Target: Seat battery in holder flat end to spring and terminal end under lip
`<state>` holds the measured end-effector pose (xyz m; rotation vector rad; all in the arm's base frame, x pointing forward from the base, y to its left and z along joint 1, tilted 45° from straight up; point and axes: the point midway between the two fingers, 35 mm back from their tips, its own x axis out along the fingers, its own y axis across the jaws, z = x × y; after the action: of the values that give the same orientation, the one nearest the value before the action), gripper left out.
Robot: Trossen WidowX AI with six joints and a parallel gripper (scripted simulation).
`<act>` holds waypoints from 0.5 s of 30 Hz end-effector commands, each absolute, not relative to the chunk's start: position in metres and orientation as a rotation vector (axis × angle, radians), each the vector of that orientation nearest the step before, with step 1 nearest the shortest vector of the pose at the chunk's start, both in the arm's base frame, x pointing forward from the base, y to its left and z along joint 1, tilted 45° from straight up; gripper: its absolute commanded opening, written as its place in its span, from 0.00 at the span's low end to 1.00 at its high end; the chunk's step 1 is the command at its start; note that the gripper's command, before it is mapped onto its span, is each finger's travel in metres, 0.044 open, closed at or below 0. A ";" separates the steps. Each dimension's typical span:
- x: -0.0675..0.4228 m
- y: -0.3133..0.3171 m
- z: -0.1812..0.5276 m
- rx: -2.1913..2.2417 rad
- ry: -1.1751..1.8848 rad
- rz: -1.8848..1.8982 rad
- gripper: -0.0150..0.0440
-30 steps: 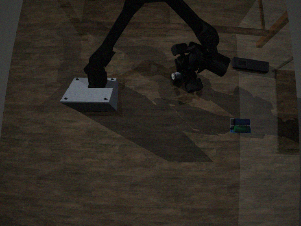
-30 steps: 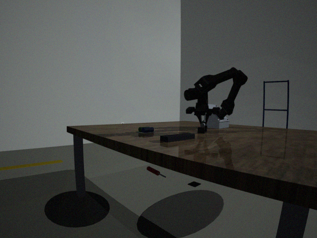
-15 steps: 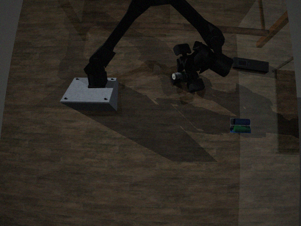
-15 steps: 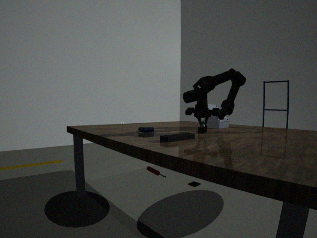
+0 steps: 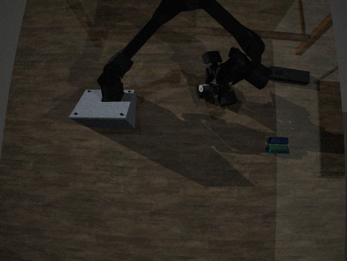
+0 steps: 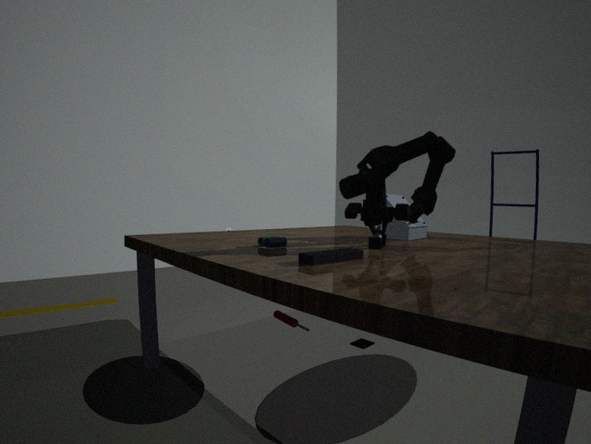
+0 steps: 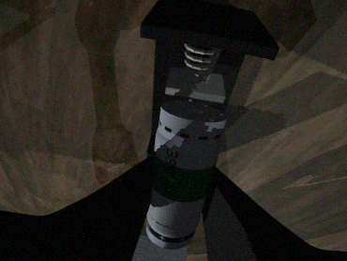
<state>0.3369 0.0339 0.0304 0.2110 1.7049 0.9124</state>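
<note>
Gripper (image 7: 181, 207) is clamped on the battery (image 7: 184, 169), fingers pinching its green mid-band from both sides. Battery body is white/grey with a green band; one end points at the wrist camera, the other points away toward the holder (image 7: 208, 35). In the top view its bright round end face (image 5: 202, 88) sticks out of the gripper on the side toward the arm base.

Holder sits beneath the battery, roughly in line with it. Coil spring (image 7: 201, 57) is visible at the holder's far end, under a dark end wall. The battery's far end overlaps the near part of the holder channel; there is a gap between that end and the spring. Can't tell whether the battery touches the holder floor.

Outward from the gripper: a dark flat bar (image 5: 290, 74) lies on the table (image 5: 168, 210) just past the wrist, away from the base. Blue and green cylinders (image 5: 277, 145) lie side by side, well apart from the gripper. Grey base block (image 5: 95, 112) is on the opposite side. A red screwdriver (image 6: 288, 319) lies on the floor beneath the table.
</note>
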 end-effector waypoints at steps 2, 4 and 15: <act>0.338 0.037 0.028 0.188 1.739 0.926 0.40; 0.338 0.037 0.028 0.182 1.751 0.930 0.40; 0.341 0.040 0.027 0.167 1.778 0.937 0.40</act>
<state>0.3396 0.0382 0.0280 0.1745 1.7745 0.9311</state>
